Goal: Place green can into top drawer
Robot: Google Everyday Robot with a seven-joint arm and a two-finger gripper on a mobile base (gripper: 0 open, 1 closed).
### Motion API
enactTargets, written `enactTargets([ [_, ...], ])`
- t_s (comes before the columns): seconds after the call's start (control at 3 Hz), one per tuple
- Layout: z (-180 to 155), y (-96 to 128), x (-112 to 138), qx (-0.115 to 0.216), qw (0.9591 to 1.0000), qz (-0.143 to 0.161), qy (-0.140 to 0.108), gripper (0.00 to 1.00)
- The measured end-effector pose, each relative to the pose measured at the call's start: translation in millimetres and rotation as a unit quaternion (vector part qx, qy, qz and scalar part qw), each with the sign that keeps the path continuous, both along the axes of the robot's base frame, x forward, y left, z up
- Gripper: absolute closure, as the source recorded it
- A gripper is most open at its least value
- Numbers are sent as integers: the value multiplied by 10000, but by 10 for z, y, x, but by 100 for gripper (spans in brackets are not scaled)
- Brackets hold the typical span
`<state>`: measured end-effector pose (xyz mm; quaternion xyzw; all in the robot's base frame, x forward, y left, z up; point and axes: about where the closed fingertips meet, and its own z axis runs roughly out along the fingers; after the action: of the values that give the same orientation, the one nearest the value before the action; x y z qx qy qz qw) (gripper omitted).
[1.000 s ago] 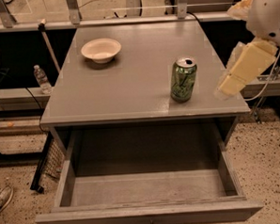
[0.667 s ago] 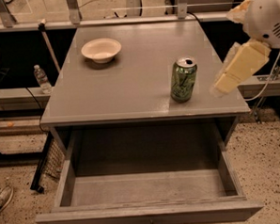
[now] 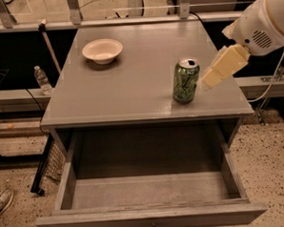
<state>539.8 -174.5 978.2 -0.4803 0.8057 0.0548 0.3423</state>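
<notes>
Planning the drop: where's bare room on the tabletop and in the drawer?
Wide grey top drawer: open, bare throughout. Grey table: free front-left, between cream bowl and small green aluminium can. Crowded at right edge: cream gripper beside the can.

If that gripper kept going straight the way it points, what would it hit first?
Probably the green can: the gripper sits just right of it in the picture, angled left and down toward it. Depth is unclear, so it could pass beside it.
</notes>
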Motion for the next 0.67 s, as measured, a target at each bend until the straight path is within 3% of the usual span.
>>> enactTargets([
  [0.33,-298,106,244,273,9990,-97,341,0],
  [0.67,-442,201,353,367,9981,-97,488,0],
])
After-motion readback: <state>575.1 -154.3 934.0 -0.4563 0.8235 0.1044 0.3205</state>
